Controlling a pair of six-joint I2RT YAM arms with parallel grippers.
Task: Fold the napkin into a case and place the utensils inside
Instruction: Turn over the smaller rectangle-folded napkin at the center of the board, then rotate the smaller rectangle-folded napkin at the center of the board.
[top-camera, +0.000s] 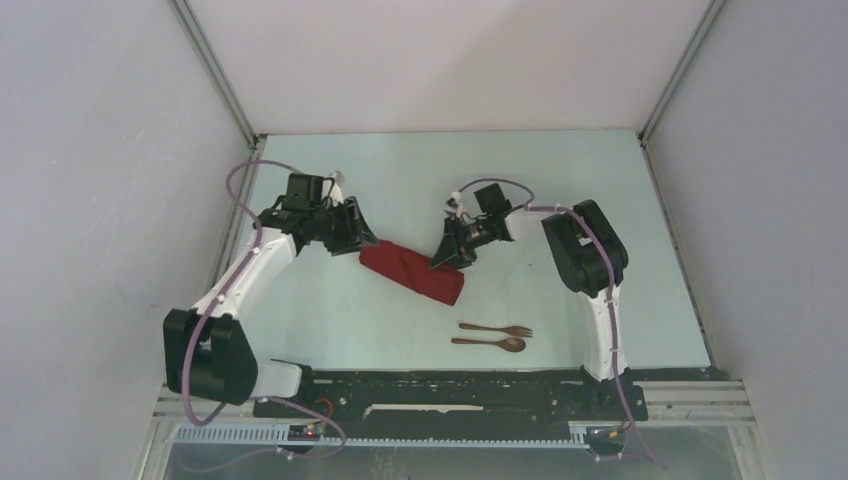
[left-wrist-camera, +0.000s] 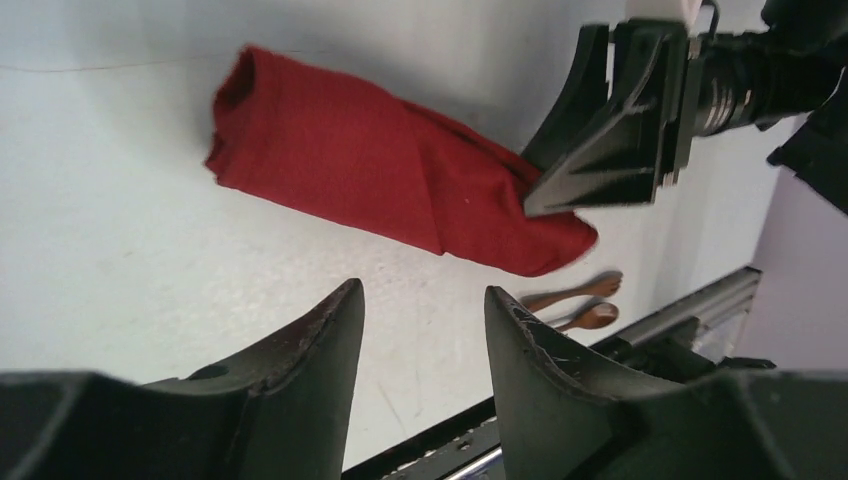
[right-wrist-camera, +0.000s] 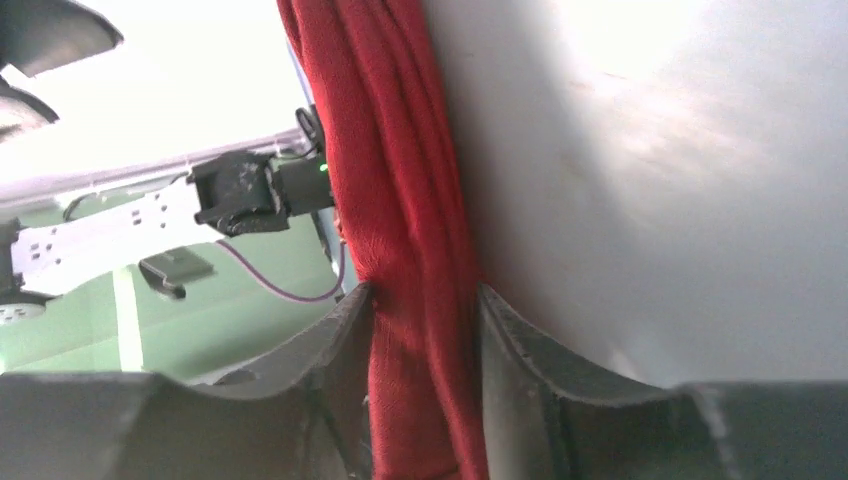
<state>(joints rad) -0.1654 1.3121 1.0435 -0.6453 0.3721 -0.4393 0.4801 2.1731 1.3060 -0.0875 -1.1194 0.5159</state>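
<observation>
1. Your left claw (top-camera: 360, 238) is open and empty, just beside the napkin's left end.
2. The napkin (top-camera: 412, 272) lies on the table (top-camera: 560, 200) as one dark red, creased roll, slanting from far-left to near-right. Only the left wrist view shows its left end as a hollow fold.
3. Your right claw (top-camera: 448, 255) is at the roll's right end. Only the right wrist view shows cloth filling the gap between its fingers. You cannot tell whether it pinches.
4. Near-right, apart from the cloth, lie one fork (top-camera: 498, 329) and one spoon (top-camera: 490, 343), side by side.
</observation>
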